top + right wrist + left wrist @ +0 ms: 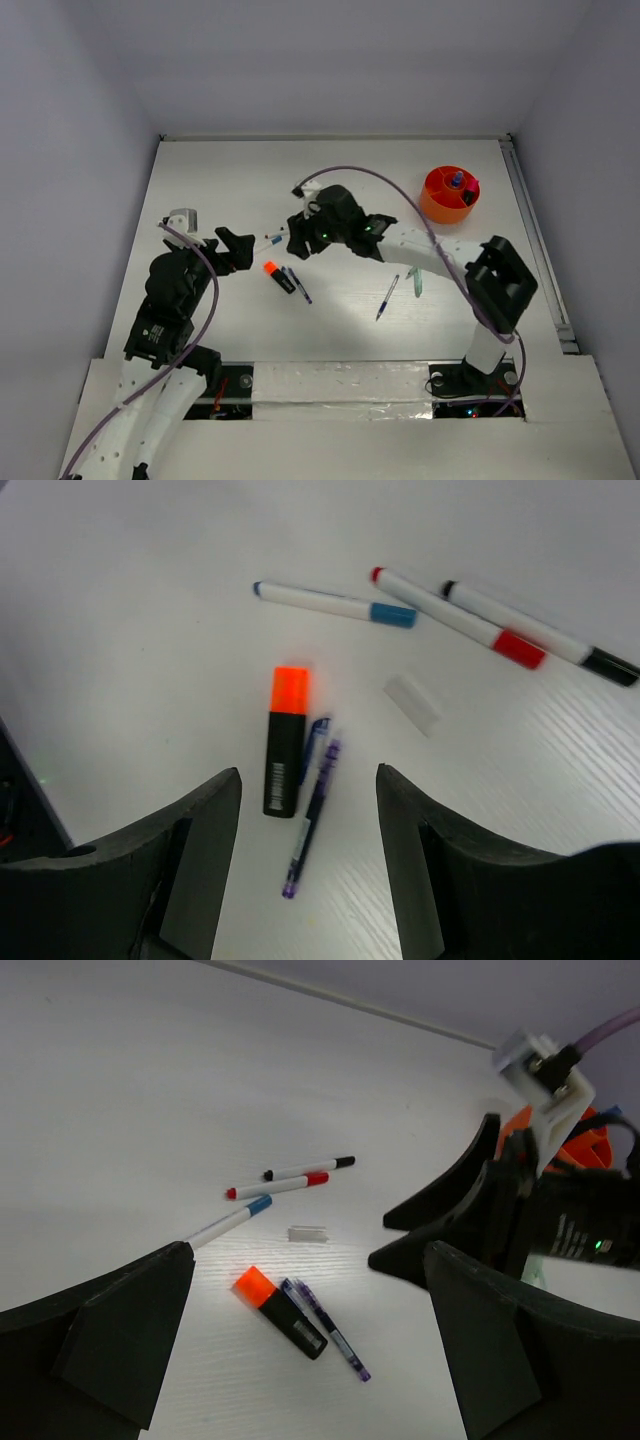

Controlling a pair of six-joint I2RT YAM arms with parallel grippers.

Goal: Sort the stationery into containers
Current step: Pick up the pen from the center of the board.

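Two empty pincers over the pens at mid-worktop, the orange cup off at the far right.

From above, the right pincer [298,240] hides most of the white markers; most of the blue-tipped marker [272,238] and ends of the other two poke out onto the worktop [220,180]. Its wrist view shows the red-tipped marker [450,618] and black-tipped marker [540,635] touching side by side, near a small clear cap [413,703]. The orange cup [448,195] holds a few bits too small to name. The right arm bends at the elbow and reaches left to the middle, fingers part open and gripping nothing, framing the orange-capped highlighter [285,740] and two dark pens [315,815]. The left pincer [235,250] hangs high just left of the pile, wide open and likewise empty. A lone pen [387,297] and a pale green piece [416,280] lie further right, apart.
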